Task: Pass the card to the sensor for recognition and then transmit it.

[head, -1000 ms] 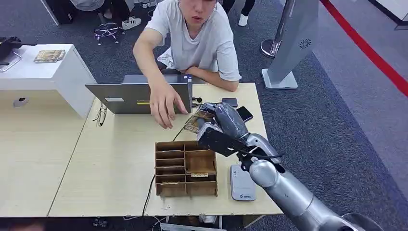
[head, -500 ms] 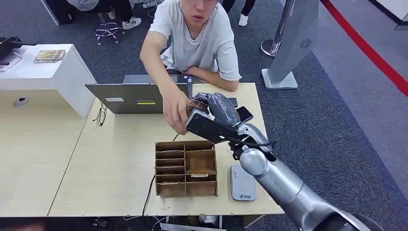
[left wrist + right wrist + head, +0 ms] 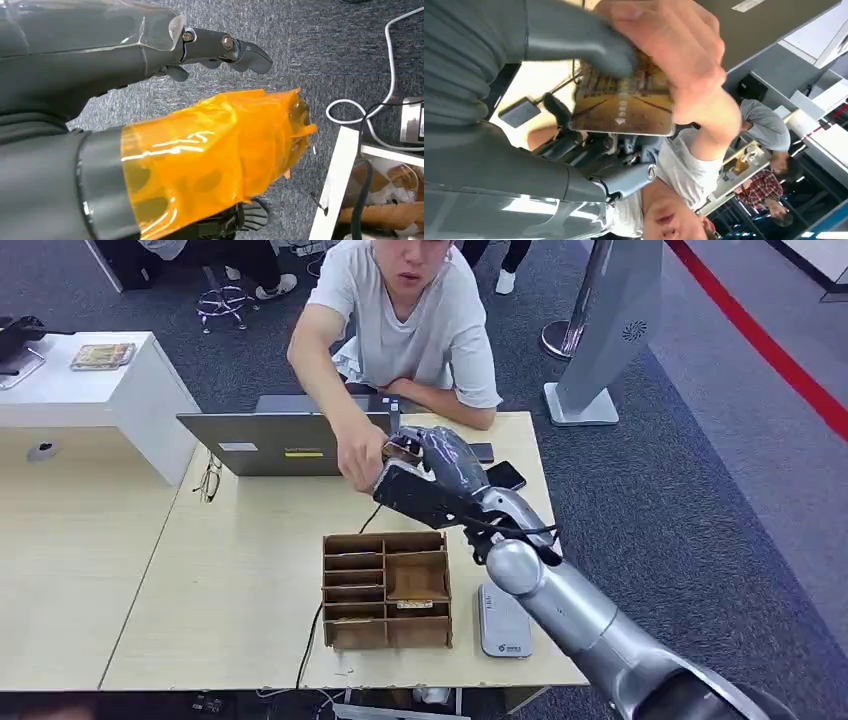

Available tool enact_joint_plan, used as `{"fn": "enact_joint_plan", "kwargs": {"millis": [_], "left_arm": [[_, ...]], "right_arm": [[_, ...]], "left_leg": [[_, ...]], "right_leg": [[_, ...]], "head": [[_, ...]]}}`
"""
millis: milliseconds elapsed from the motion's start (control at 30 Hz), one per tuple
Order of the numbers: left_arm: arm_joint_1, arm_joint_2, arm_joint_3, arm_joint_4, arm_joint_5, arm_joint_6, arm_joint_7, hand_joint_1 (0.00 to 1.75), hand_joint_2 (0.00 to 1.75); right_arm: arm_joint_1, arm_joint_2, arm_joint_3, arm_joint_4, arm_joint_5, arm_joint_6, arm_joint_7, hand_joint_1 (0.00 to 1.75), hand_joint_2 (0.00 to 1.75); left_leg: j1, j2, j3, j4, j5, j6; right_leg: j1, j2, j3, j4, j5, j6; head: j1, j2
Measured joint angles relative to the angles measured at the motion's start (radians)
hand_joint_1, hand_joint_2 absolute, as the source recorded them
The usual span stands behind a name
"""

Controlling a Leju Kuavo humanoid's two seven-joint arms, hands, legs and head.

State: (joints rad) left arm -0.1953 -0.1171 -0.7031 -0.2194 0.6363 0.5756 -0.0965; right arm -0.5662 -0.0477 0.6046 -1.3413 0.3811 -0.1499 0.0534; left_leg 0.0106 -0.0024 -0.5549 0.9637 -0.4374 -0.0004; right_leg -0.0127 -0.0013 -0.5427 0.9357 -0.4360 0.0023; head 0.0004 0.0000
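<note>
Pale wooden table (image 3: 230, 570) under me; my right hand (image 3: 432, 480) pinches the brown picture card (image 3: 626, 107) just beside the grey laptop (image 3: 290, 443), person's hand (image 3: 360, 452) gripping it too. Left hand (image 3: 150, 125) hangs empty, fingers apart.

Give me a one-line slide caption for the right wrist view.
The robot's right hand holds a card as a person's hand takes hold of it.

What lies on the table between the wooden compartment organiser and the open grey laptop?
Bare table, crossed by a thin black cable, in the head view.
</note>
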Motion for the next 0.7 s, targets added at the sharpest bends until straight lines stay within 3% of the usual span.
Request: {"fn": "enact_joint_plan", "kwargs": {"millis": [233, 267, 667, 700], "left_arm": [[0.000, 0.000, 0.009, 0.000, -0.006, 0.000, 0.002, 0.00, 0.00], [0.000, 0.000, 0.010, 0.000, -0.006, 0.000, 0.002, 0.00, 0.00], [0.000, 0.001, 0.032, 0.000, -0.014, 0.001, 0.002, 0.00, 0.00], [0.000, 0.001, 0.034, 0.000, -0.014, 0.001, 0.002, 0.00, 0.00]], "right_arm": [[0.000, 0.001, 0.000, 0.003, -0.015, -0.003, -0.013, 0.00, 1.75], [0.000, 0.001, 0.000, 0.003, -0.019, -0.004, -0.015, 0.00, 0.00], [0.001, 0.001, 0.000, -0.002, -0.022, -0.015, -0.036, 0.00, 0.00], [0.002, 0.001, 0.000, -0.004, -0.022, -0.016, -0.041, 0.00, 1.75]], "left_leg": [[0.000, 0.000, 0.000, 0.000, 0.000, 0.000], [0.000, 0.000, 0.000, 0.000, 0.000, 0.000], [0.000, 0.000, 0.000, 0.000, 0.000, 0.000], [0.000, 0.000, 0.000, 0.000, 0.000, 0.000]], "right_leg": [[0.000, 0.000, 0.000, 0.000, 0.000, 0.000], [0.000, 0.000, 0.000, 0.000, 0.000, 0.000], [0.000, 0.000, 0.000, 0.000, 0.000, 0.000], [0.000, 0.000, 0.000, 0.000, 0.000, 0.000]], "head": [[0.000, 0.000], [0.000, 0.000], [0.000, 0.000], [0.000, 0.000]]}}
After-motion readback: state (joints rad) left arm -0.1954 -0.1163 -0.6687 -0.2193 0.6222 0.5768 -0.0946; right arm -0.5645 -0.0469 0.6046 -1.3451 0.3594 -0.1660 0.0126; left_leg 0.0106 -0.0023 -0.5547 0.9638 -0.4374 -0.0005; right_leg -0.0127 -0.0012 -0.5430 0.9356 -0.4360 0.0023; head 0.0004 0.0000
